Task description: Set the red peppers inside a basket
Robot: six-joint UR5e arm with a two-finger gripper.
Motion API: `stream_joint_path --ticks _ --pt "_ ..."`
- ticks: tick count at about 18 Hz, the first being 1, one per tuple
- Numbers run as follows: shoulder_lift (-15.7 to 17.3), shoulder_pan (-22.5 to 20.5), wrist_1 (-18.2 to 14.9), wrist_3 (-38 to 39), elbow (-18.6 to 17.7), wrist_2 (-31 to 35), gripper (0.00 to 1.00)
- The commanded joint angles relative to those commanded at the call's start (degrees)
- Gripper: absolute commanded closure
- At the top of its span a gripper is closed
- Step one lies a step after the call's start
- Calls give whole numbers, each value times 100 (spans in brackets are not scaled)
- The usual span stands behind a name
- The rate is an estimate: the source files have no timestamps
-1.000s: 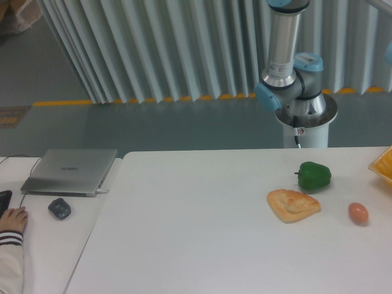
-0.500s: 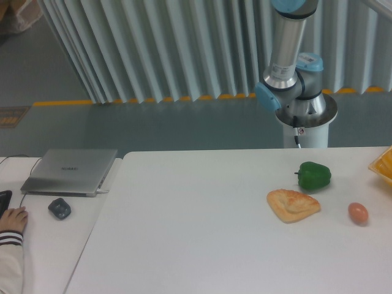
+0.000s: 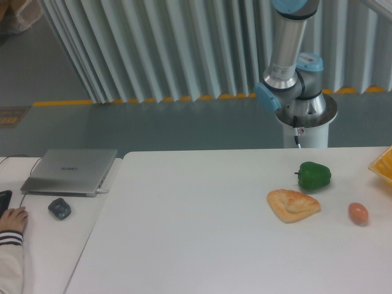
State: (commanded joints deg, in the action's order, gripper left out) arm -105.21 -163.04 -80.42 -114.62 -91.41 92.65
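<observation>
Judging from this single view, neither the red pepper nor the gripper shows anywhere, so the state of the jaws is out of sight and cannot be told. Only the arm's base and lower links point(image 3: 288, 79) stand behind the table point(image 3: 202, 245), with the rest of it running off the top edge. At the right edge an angular yellow-orange corner of the basket point(image 3: 383, 164) pokes into the picture. On the table lie a green bell pepper point(image 3: 315, 176), a flat tan bread piece point(image 3: 292, 204) just in front of it, and a small brownish egg point(image 3: 358, 212) to the right, well clear of the basket corner. The pepper may be held aloft out of frame, though that is only a guess. To finish well, the drop should come from over the basket's middle rather than its rim, low enough that the round fruit does not bounce out.
</observation>
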Motion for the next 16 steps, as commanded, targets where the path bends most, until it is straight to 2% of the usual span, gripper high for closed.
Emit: stream_joint_path --ticks 2,6,9,13,16 --pt "80 61 96 280 44 -273 0" --pt "89 456 325 1150 70 -449 0" --pt "115 773 352 1678 70 -678 0" --pt "177 1273 580 2416 79 -731 0" --pt "203 1591 580 2882 71 -722 0"
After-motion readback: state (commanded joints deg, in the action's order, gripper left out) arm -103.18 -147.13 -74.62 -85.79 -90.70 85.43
